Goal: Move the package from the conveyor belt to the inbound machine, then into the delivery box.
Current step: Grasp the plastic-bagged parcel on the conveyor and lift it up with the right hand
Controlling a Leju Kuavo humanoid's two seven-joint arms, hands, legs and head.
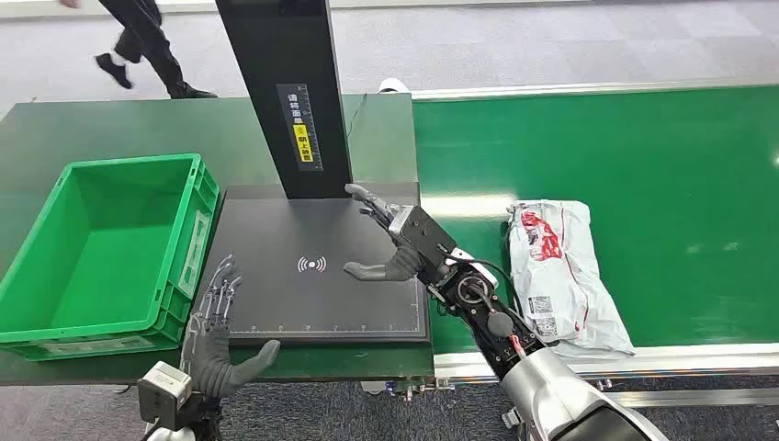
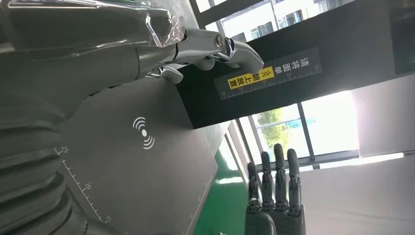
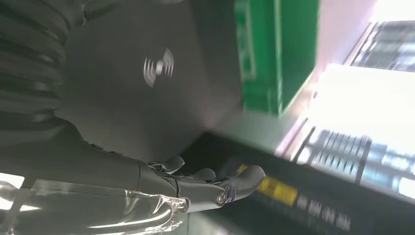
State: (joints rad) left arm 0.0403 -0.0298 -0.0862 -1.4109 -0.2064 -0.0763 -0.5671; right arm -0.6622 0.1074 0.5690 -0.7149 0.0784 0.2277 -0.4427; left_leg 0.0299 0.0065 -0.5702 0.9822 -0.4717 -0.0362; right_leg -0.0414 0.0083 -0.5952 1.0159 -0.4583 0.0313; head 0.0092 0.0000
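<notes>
The package (image 1: 558, 268), a white plastic mailer with red print and a label, lies on the green conveyor belt (image 1: 661, 175) near its front edge. My right hand (image 1: 393, 241) hovers open over the right edge of the black inbound machine's platform (image 1: 303, 303), left of the package and apart from it. Its fingers reach toward the black post (image 1: 285, 92). My left hand (image 1: 219, 322) is open at the platform's front left corner, fingers spread, holding nothing. The left wrist view looks across the platform (image 2: 142, 161) to the post's yellow label (image 2: 249, 78).
A green delivery box (image 1: 129, 167) stands empty left of the platform on the dark green table. The post rises from the platform's back edge. A person's legs (image 1: 147, 55) pass on the floor at the back left. The belt's metal rail (image 1: 643, 354) runs along the front.
</notes>
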